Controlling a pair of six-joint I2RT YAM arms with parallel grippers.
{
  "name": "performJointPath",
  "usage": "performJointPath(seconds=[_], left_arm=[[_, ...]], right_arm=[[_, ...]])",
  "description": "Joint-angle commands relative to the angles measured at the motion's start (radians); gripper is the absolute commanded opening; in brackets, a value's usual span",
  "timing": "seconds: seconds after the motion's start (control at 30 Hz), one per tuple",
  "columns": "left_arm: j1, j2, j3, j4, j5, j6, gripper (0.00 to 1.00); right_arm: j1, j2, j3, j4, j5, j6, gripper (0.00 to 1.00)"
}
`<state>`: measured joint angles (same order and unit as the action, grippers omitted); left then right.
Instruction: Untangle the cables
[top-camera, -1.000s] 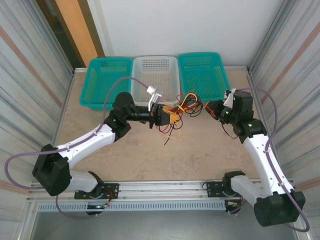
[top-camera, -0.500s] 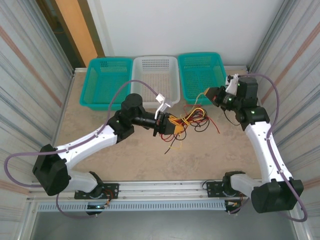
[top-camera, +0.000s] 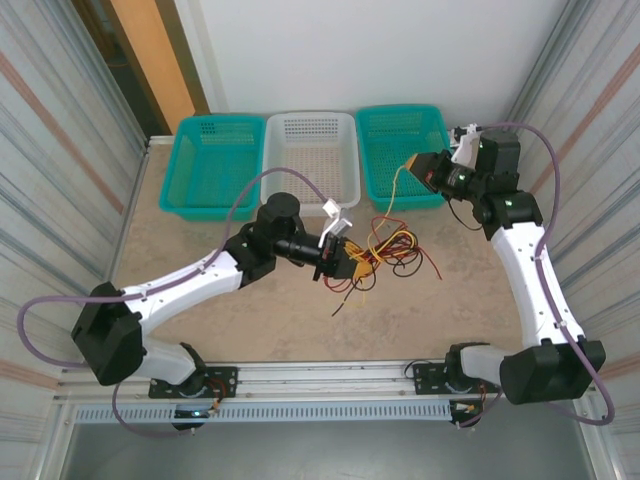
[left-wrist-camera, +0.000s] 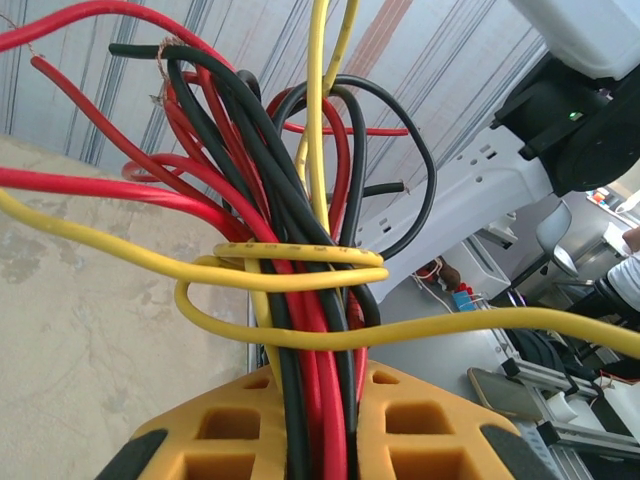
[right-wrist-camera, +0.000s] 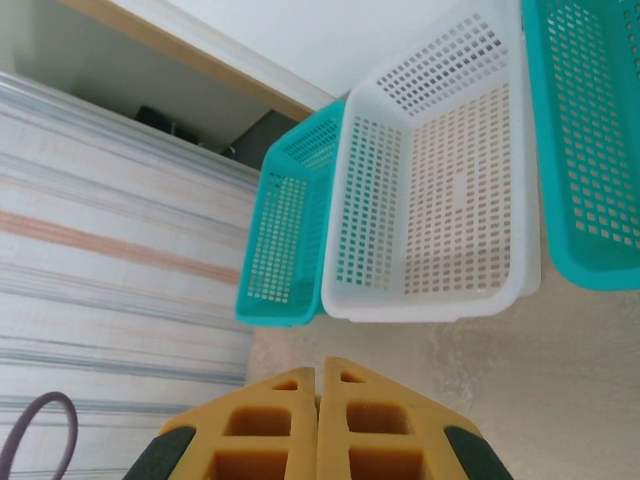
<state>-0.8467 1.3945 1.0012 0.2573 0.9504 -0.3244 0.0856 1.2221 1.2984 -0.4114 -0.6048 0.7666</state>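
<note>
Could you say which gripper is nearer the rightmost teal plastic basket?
Right: the right gripper hovers above that teal basket; the left gripper clamps red, black and yellow cables nearer the white plastic basket.

Striped walls (top-camera: 60, 150), beige tabletop (top-camera: 420, 310)

left teal basket (top-camera: 210, 165), white basket (top-camera: 312, 150), right teal basket (top-camera: 400, 135), tabletop (top-camera: 430, 310)

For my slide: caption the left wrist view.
Left end effector grips a knot of red, black and yellow cables.
</note>
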Motion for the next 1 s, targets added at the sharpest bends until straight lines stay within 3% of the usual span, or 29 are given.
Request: performJointPath(seconds=[0.0, 0.6, 0.73, 0.83, 0.97], left_arm=[[-0.017, 0.011, 0.018, -0.019, 0.021, 0.029, 0.0], [-0.069, 0.064, 0.065, -0.154, 0.01, 0.139, 0.0], [-0.109, 0.059, 0.11, -0.288, -0.072, 0.241, 0.0], [-0.096, 0.066, 0.088, -0.245, -0.09, 0.192, 0.0], [-0.072, 0.061, 0.043, -0.184, -0.27, 0.089, 0.0]], right_arm=[[0.007, 0.005, 0.057, 0.029, 0.006, -0.028, 0.0], [0.121, 0.111, 0.22, 0.066, -0.043, -0.069, 0.0], [0.152, 0.14, 0.266, 0.088, -0.039, -0.069, 0.0], [0.166, 0.16, 0.303, 0.099, -0.034, -0.068, 0.0], [0.187, 0.155, 0.321, 0.127, -0.015, -0.064, 0.0]])
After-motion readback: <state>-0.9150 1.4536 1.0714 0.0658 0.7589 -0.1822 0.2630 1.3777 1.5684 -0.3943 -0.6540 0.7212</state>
